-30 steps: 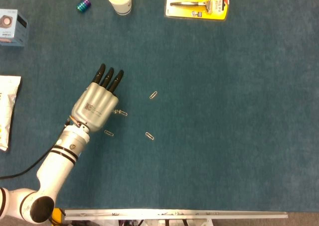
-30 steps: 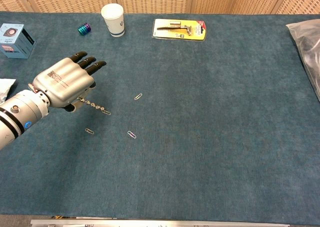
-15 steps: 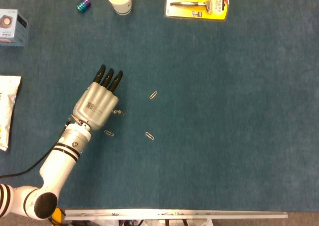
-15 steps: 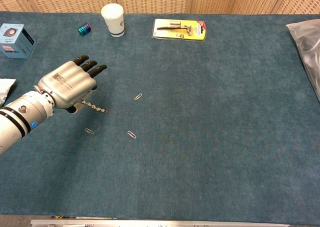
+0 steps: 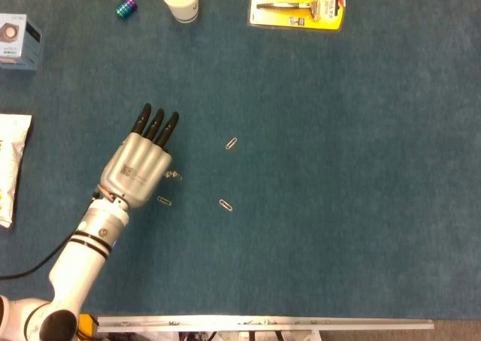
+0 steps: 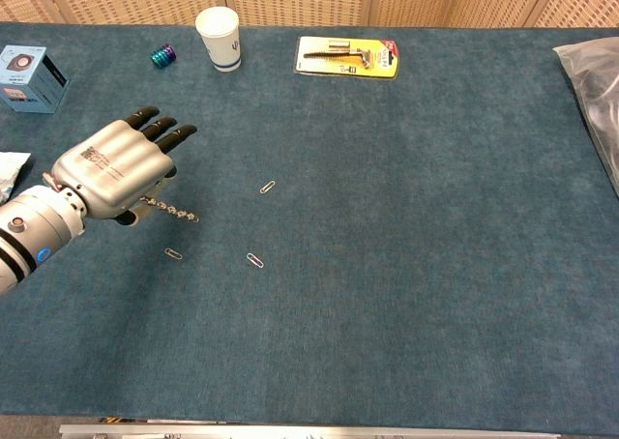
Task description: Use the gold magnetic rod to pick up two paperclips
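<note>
My left hand (image 5: 139, 168) (image 6: 111, 168) hovers over the left part of the blue table, palm down, fingers stretched forward. Under it the hand grips the gold magnetic rod (image 6: 172, 210), a thin beaded stick pointing right and slightly down. Only the rod's tip (image 5: 173, 176) shows in the head view, with a small silvery piece on it that looks like a paperclip. Three loose paperclips lie on the cloth: one (image 5: 164, 201) (image 6: 173, 253) just below the hand, one (image 5: 225, 205) (image 6: 254, 260) further right, one (image 5: 231, 143) (image 6: 268, 187) up and to the right. The right hand is out of sight.
At the back stand a white paper cup (image 6: 219, 25), a small striped spool (image 6: 162, 55) and a yellow blister pack (image 6: 347, 56). A blue box (image 6: 27, 78) sits far left, a white bag (image 5: 10, 168) at the left edge, and a clear plastic bag (image 6: 595, 91) at the right edge.
My left hand has drifted left and a little toward the near edge, carrying the rod with it. The three loose paperclips have stayed where they were.
</note>
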Robot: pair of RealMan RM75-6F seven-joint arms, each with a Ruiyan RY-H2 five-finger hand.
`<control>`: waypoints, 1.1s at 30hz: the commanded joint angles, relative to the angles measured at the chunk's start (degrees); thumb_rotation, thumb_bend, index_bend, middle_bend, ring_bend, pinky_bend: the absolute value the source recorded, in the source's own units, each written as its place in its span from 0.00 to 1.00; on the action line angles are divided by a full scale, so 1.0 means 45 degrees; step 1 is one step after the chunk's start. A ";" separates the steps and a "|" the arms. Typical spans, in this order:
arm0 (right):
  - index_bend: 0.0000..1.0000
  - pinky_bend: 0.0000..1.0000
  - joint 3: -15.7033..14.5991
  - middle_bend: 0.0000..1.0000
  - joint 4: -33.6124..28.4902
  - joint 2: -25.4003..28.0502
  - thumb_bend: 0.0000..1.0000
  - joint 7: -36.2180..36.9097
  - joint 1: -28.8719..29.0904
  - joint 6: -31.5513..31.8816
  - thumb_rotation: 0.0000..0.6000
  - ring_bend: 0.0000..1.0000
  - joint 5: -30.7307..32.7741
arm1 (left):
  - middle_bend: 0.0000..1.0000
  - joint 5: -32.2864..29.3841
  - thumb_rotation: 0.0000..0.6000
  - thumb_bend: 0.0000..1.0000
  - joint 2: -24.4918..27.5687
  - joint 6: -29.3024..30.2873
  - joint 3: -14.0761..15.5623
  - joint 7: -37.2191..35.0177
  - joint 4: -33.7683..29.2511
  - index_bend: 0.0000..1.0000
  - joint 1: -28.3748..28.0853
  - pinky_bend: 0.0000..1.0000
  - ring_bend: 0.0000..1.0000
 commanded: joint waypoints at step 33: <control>0.37 0.50 -0.0133 0.32 -0.0493 0.0352 0.00 -0.0011 -0.0272 0.0385 1.00 0.29 -0.0335 | 0.00 0.0883 1.00 0.36 0.0102 0.0706 0.0797 0.0344 -0.0798 0.57 0.1384 0.00 0.00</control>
